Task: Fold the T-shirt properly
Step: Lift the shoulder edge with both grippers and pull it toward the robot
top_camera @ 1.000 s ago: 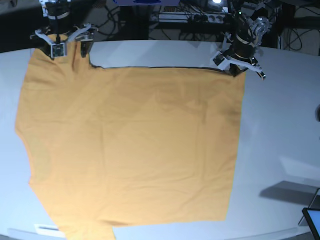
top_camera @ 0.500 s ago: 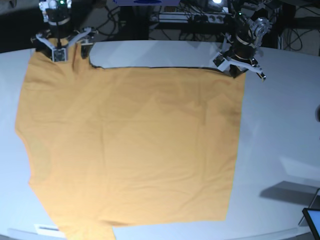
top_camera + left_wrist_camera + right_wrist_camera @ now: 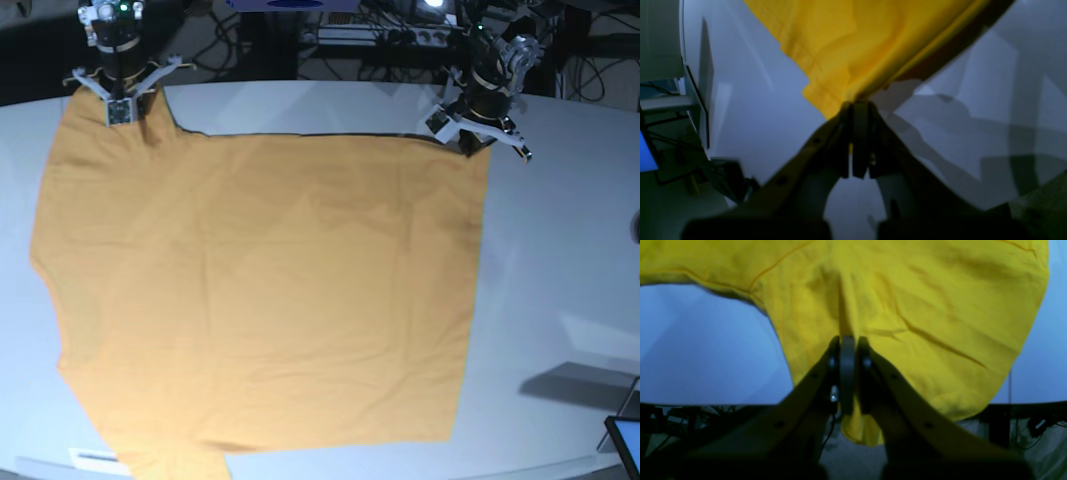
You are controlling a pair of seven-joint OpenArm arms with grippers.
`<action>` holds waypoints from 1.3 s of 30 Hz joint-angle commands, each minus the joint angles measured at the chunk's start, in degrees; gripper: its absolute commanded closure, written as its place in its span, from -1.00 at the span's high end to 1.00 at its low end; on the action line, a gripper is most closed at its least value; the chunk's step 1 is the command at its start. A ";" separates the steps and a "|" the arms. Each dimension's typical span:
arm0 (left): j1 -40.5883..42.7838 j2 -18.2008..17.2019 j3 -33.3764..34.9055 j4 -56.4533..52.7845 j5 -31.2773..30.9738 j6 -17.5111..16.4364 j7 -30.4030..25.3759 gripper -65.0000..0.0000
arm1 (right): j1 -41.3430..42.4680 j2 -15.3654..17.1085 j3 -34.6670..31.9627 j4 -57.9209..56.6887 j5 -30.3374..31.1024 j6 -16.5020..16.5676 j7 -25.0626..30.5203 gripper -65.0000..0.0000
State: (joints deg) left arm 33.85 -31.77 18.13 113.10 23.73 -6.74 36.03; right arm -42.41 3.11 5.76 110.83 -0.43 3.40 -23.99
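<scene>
The T-shirt (image 3: pixel 260 290) lies spread flat on the white table (image 3: pixel 560 250). The right gripper (image 3: pixel 120 100), at eleven o'clock in the base view, pinches its far sleeve edge; a second ago those jaws stood wide apart. The left gripper (image 3: pixel 470 135), at one o'clock, clamps the far hem corner, which seems slightly lifted.

The right pincer (image 3: pixel 122 98), splayed wide over the cloth a moment ago, is now pinching its jaws together on the T-shirt (image 3: pixel 260 290), with a ridge of fabric gathering between them. The flap of cloth beside that pincer, toward the other arm, is pulling in, narrowing the garment's far corner there.
</scene>
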 commanded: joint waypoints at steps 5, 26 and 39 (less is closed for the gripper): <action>0.57 -0.98 -0.33 2.11 0.67 0.72 -0.65 -1.00 | -1.76 0.18 0.35 2.45 -0.06 -0.37 1.00 -1.00; 12.53 1.22 -11.14 4.22 0.85 0.81 -9.35 -1.00 | -5.89 0.27 5.63 4.30 0.03 0.07 8.65 -1.00; 2.42 7.11 -11.14 4.48 0.85 0.81 -9.17 -1.00 | 5.09 1.85 5.71 4.38 0.03 0.07 8.56 -1.00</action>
State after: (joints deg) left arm 36.14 -24.16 7.33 116.42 23.92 -7.16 27.40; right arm -37.06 4.54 11.14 114.02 -0.23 3.99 -16.82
